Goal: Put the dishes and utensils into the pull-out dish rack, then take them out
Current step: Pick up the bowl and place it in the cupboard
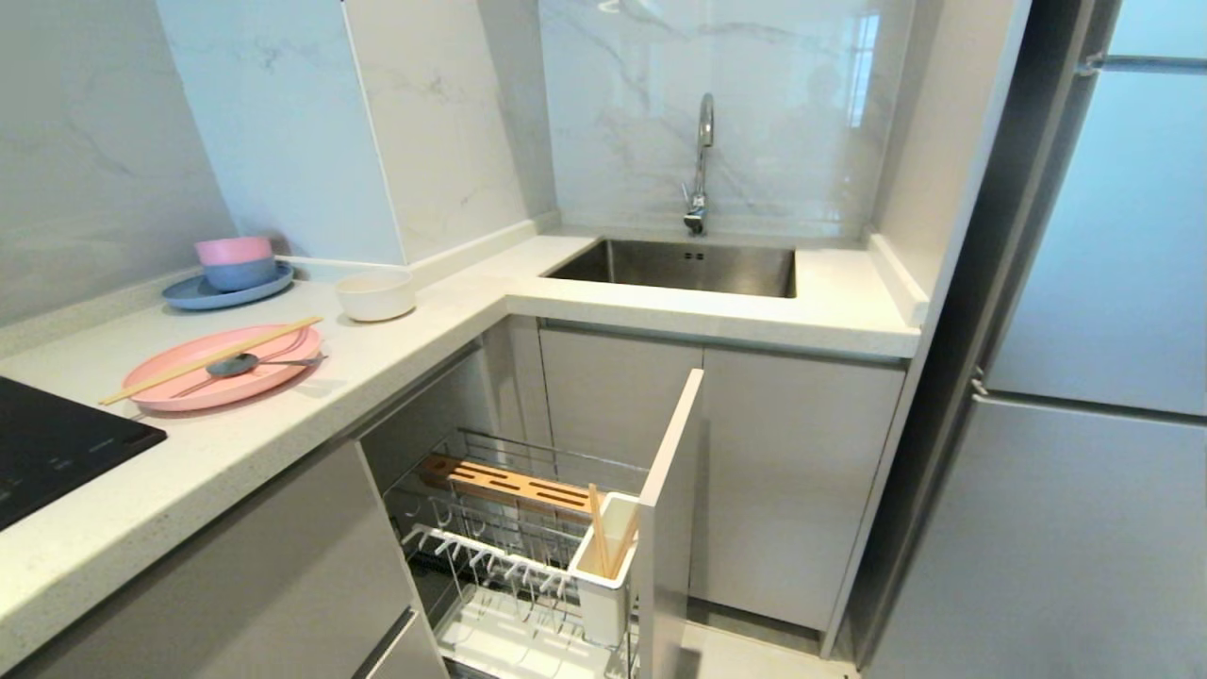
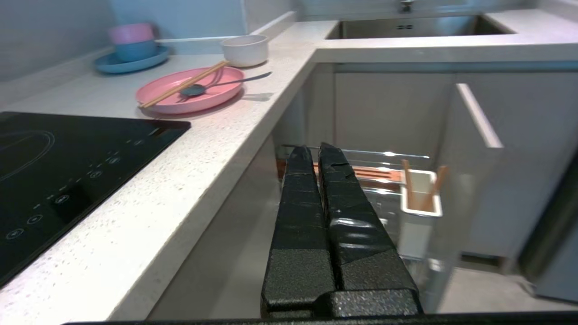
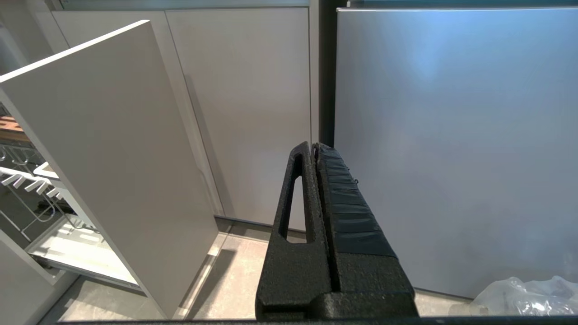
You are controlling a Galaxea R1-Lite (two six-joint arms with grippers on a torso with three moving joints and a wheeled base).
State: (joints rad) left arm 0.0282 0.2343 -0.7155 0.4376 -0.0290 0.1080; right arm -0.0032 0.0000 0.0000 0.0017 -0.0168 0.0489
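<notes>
Left wrist view: left gripper (image 2: 314, 151) jaws pressed together, empty, before the pull-out dish rack (image 2: 384, 174).

Black, grainy gripper fingers (image 2: 311, 216), one seemingly tape-wrapped

bowl (image 1: 375, 294): plain off-white
spoon (image 1: 236, 364): dark grey
chopsticks (image 1: 212, 360): light wood
plate (image 1: 189, 387): pink
bench (image 1: 283, 415): speckled white
hob (image 1: 47, 453): black

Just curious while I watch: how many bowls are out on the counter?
3. A pink bowl is stacked in a blue bowl on the blue plate by the wall; an off-white bowl stands alone beside them. None seem hidden.
</notes>
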